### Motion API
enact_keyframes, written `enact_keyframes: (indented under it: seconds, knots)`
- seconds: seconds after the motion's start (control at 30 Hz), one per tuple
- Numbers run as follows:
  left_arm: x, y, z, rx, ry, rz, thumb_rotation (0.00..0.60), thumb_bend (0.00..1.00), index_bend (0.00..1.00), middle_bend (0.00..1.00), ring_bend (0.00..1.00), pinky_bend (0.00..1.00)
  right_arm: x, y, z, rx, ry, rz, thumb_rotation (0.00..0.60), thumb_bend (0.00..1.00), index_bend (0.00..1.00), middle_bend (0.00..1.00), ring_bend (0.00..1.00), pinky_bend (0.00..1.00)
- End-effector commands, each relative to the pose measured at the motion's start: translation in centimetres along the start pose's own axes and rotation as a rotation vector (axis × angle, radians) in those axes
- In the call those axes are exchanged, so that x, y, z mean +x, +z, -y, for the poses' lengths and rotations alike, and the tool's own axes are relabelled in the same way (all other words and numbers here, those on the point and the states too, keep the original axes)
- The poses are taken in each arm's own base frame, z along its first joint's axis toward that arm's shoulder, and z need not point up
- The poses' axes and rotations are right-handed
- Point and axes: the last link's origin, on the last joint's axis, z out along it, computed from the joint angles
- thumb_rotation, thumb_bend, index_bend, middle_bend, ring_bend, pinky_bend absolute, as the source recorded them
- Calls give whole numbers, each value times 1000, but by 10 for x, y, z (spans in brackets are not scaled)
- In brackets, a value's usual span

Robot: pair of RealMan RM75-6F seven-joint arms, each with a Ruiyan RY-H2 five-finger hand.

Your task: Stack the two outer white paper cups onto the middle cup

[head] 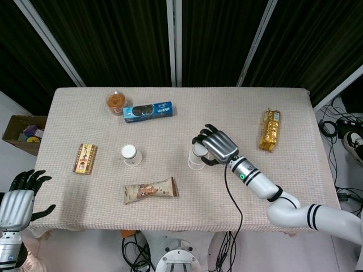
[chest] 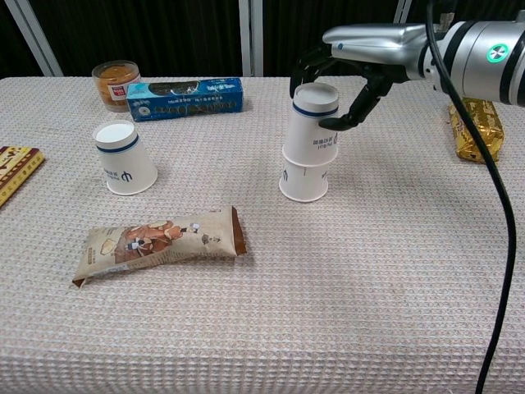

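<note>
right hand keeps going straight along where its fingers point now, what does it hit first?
Nothing new: the right hand already wraps the upper cup on the middle cup. Beyond it, probably the lone cup, though depth is unclear.

matt paper cups (chest: pixel 311 135), woven tablecloth (chest: pixel 369 279)

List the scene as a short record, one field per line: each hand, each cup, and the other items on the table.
right hand: fingers wrapped around the upper cup
left hand: off the table's near left corner, holding nothing, fingers apart
upper cup: upside down, sleeved over the middle cup
middle cup: upside down on the table
left cup: upside down, standing alone, not yet stacked
snack bar: lying in front of the cups
blue cookie box: far side, beside the jar
gold packet: right side
</note>
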Motion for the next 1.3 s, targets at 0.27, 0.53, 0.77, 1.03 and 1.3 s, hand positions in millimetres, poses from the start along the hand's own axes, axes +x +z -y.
enact_keyframes:
  seconds: [0.27, 0.53, 0.77, 1.03, 1.3]
  knots:
    - [0, 0, 1, 3, -1, 1, 600, 117, 281, 175, 115, 122, -29, 30, 15, 4, -11, 47, 600, 347, 417, 352, 155, 131]
    - [2, 11, -2, -35, 17, -7, 600, 117, 280, 175, 115, 122, -43, 23, 14, -7, -65, 100, 600, 284, 0, 20, 0, 5]
    - [8, 58, -25, -168, -58, 13, 600, 113, 279, 175, 115, 122, -9, -26, -10, -67, -75, 17, 600, 260, 0, 0, 0, 0]
    - [3, 124, -79, -325, -142, 103, 600, 96, 266, 165, 115, 123, 37, -119, -56, -210, -52, -168, 600, 259, 0, 0, 0, 0]
    - [-11, 166, -143, -450, -149, 218, 600, 93, 249, 155, 115, 122, 37, -186, -87, -323, -12, -258, 600, 259, 0, 0, 0, 0]
